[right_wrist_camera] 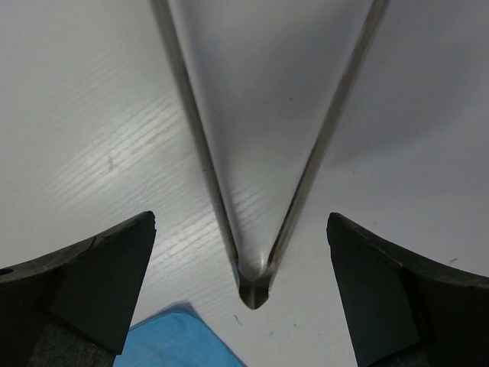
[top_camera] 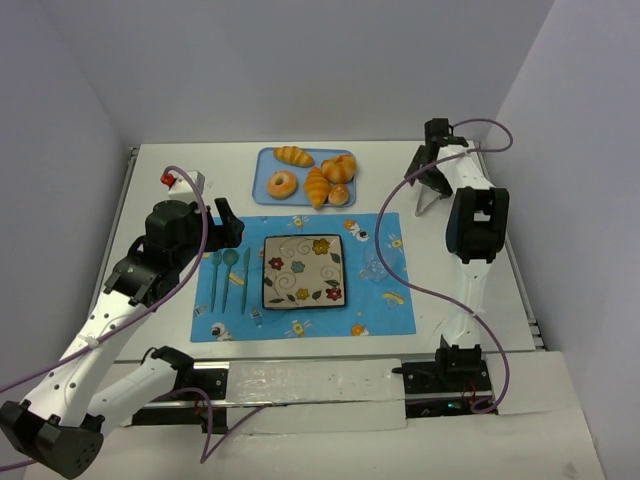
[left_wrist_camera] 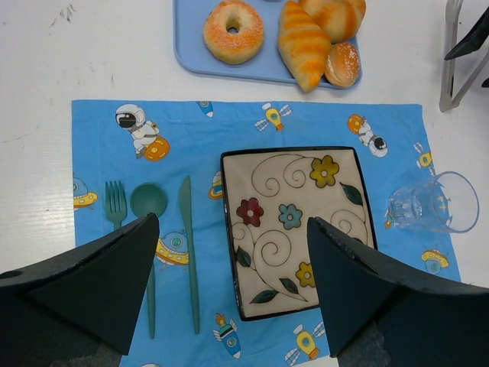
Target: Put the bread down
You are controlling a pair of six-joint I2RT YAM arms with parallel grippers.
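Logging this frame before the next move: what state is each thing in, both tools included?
left tool: open, empty.
right tool: open, around the tongs at their hinge end, not gripping.
bread: on the blue tray, not yet on the plate.
plate: empty.
glass: empty.
tongs: spread open.

A flat white desk (top_camera: 225, 160) with a matt, faintly grained top fills the middle of the overhead view. A slim grey metal rail (top_camera: 122, 195) runs along its left edge, and a matching right rail (top_camera: 535, 320) lines the opposite side. Plain pale lavender-grey surfaces close it in: a back wall (top_camera: 320, 60), a left wall (top_camera: 50, 150) and a right wall (top_camera: 590, 150). The light is soft and even, shadows are faint, and up close the desk top shows a dull sheen.
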